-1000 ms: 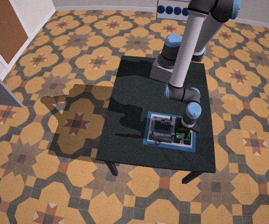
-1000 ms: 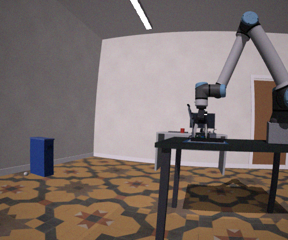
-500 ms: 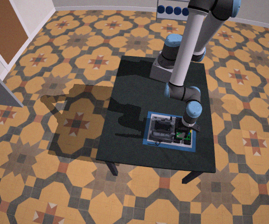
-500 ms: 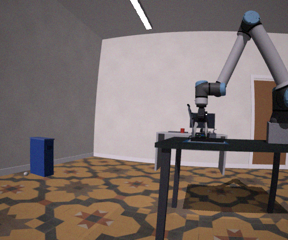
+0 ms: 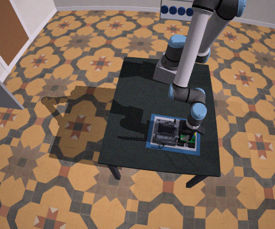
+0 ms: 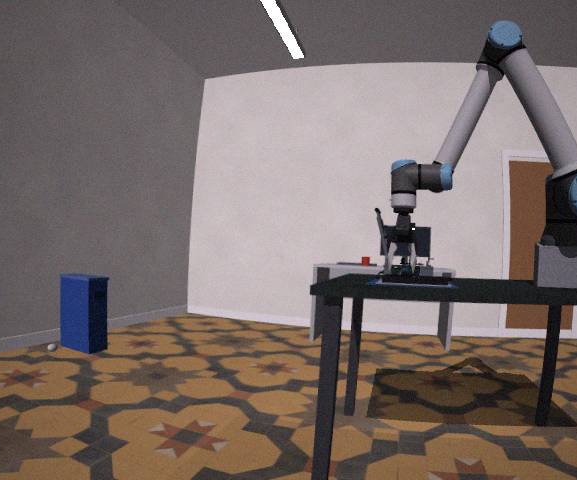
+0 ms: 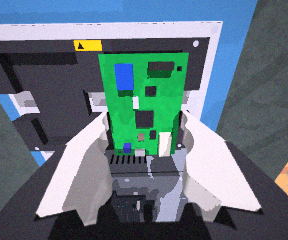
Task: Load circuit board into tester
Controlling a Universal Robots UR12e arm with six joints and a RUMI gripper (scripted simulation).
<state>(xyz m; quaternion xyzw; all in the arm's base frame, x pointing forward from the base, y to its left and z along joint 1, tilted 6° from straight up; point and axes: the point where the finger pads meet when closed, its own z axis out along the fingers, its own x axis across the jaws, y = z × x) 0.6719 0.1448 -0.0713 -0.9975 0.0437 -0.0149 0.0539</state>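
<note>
Wrist view is showing the hand (image 7: 143,137) closing part-way on the near end of the green circuit board (image 7: 143,95), with one white finger (image 7: 81,165) pressing each long edge. The component side is facing the camera, and the white connector (image 7: 164,143) is sitting near the gripped end. The board is hanging over the dark tray (image 7: 49,90), apparently just clear of its recess; whether any contact remains cannot be told from these views.

Top view is showing the arm reaching down over the right-hand part of the blue mat (image 5: 198,145) on the dark surface (image 5: 137,93). The tester (image 5: 165,134) is standing just beside the tray, on the left half of the mat, with its lid (image 6: 381,227) standing raised in the exterior view.

Progress, as a judgement:
1. Grasping the board: done.
2. Lifting it out of the tray: under way, at an early stage.
3. Carrying it across to the tester: not yet done.
4. Turning the connector toward the lone black post (image 5: 174,120) and seating the holes over the two pins: not yet done. The pins are too small to make out here.
5. Closing and latching the lid: not yet done.

Most of the task is remaining.
</note>
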